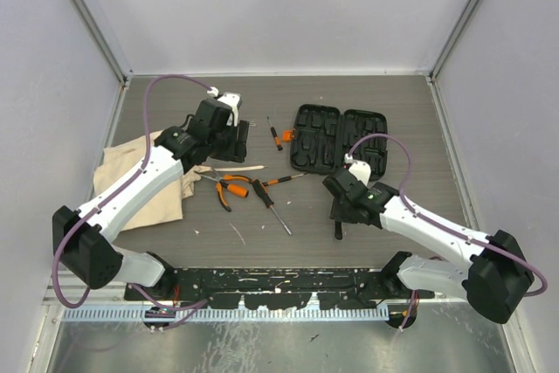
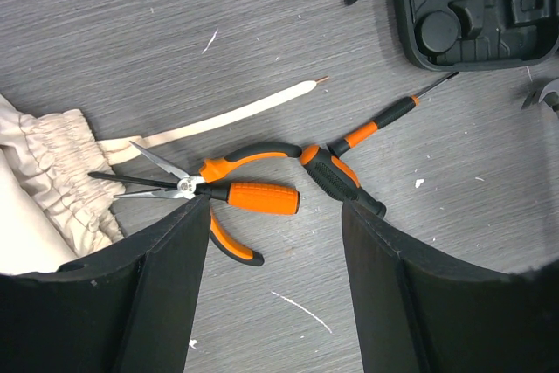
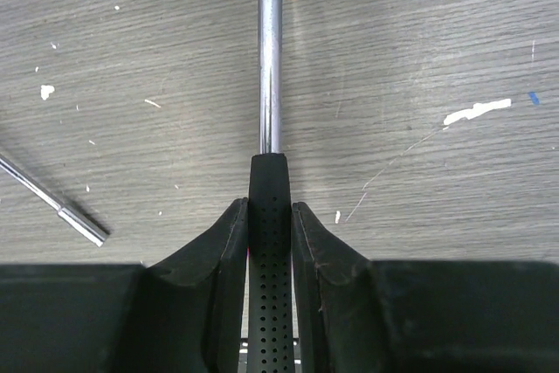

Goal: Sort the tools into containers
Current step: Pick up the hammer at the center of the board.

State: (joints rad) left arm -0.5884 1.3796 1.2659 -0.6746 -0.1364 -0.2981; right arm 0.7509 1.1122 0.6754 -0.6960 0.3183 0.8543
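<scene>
Snugly, R gripper [image 3: 269,214] on hammer [image 3: 270,67]: dimpled blk grip, chrome shaft.

Grey table [image 1: 384,98] with pliers [image 1: 225,188], screwdrivers [image 1: 263,194], open black tool case [image 1: 336,139], beige cloth bag [image 1: 144,188]

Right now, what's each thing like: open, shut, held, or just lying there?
tool case, open, lying flat.
hammer, held by its black handle.
pliers, lying loose, not held.
screwdrivers, lying loose, not held.
cloth bag, slumped flat; I cannot tell if its mouth is open.
left hand, open and empty, above the pliers.
right hand, shut on the hammer.
</scene>
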